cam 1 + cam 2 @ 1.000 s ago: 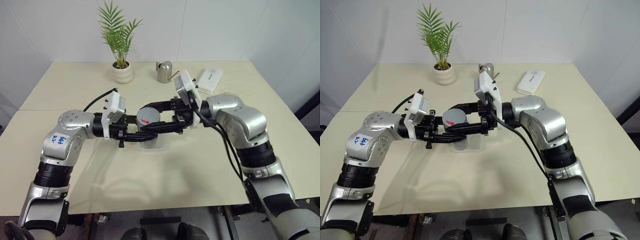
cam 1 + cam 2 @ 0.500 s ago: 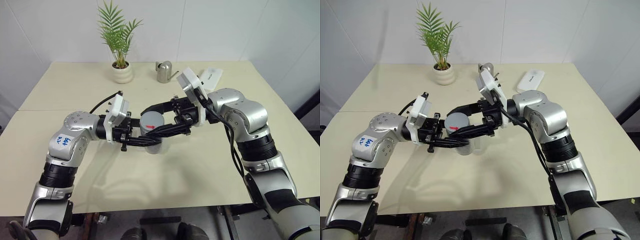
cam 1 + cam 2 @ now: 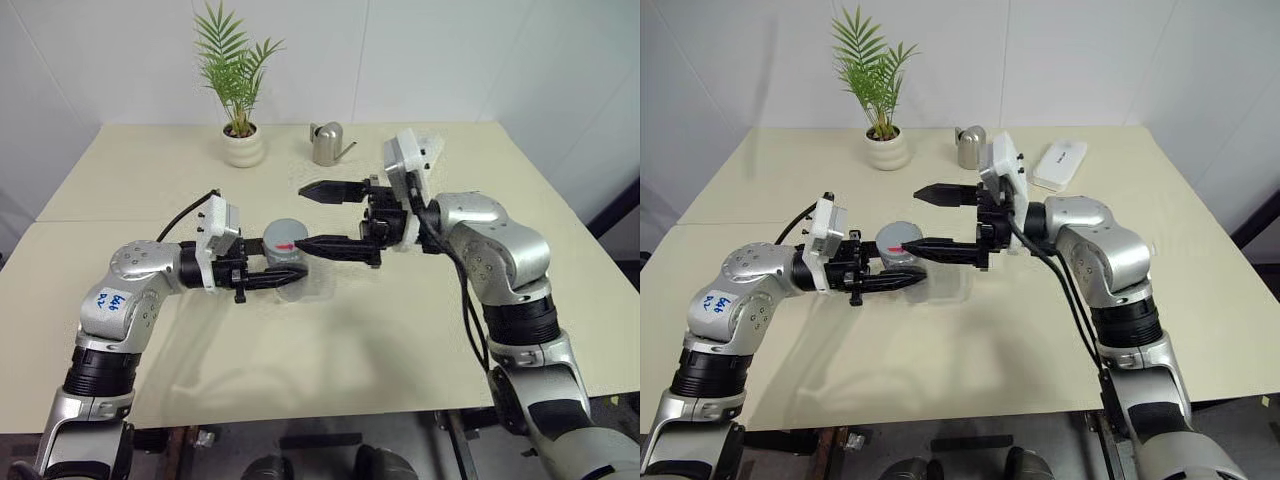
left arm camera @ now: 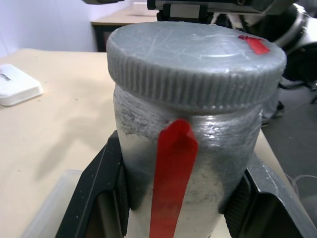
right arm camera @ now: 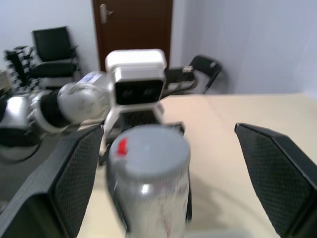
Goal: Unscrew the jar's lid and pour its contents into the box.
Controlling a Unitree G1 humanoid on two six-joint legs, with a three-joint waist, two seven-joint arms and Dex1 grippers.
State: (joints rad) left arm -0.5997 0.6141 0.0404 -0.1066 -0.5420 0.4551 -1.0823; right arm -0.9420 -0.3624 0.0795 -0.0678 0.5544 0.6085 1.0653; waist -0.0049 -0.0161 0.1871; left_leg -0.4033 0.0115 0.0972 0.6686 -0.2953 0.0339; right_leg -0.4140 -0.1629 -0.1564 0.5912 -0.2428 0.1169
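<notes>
My left gripper (image 3: 284, 273) is shut on the silvery-grey jar (image 3: 284, 262), which has a red stripe down its side (image 4: 174, 168). The jar is held upright just above the clear box (image 3: 948, 285) on the table. The grey lid (image 4: 195, 64) with its red mark sits on top of the jar. My right gripper (image 3: 301, 217) is open, level and pointing at the jar from the right. Its lower fingertip (image 3: 305, 243) is at the lid's edge and the other is well above it. The contents are hidden inside the jar.
At the back of the table stand a potted palm (image 3: 244, 145), a steel watering can (image 3: 327, 143) and a white oblong case (image 3: 1060, 163). The cream tabletop (image 3: 330, 350) lies bare in front of the box.
My right gripper has opened and let go of the lid, its fingers now spread wide. The lid stays on the jar in my left gripper.
</notes>
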